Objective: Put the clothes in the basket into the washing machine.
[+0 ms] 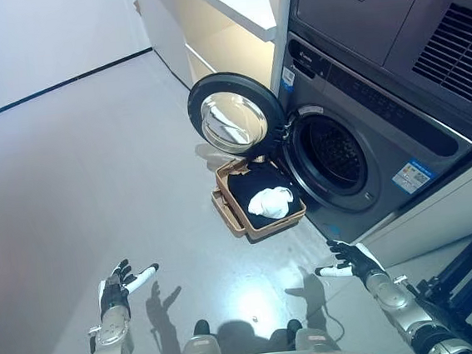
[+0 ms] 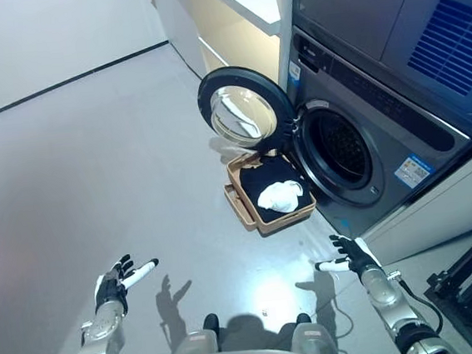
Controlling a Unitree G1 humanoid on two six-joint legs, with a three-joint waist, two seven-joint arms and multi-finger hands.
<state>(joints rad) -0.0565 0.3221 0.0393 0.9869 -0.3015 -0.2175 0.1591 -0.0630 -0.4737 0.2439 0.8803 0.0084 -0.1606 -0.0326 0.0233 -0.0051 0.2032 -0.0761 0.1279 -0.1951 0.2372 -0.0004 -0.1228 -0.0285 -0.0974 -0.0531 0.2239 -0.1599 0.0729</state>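
A tan basket (image 1: 233,216) stands on the floor in front of the washing machine (image 1: 382,129). It holds a dark garment (image 1: 249,180) with a white garment (image 1: 272,201) bunched on top. The washer's round door (image 1: 234,114) hangs open to the left, above the basket's far end, and the drum (image 1: 334,155) shows dark inside. My left hand (image 1: 117,290) is open at the lower left, far from the basket. My right hand (image 1: 350,261) is open at the lower right, below the washer's front, holding nothing.
A second appliance (image 1: 404,10) is stacked above the washer. White shelving (image 1: 229,19) stands beside the machines at the back. A black metal frame (image 1: 471,271) stands at the lower right. Grey floor spreads to the left.
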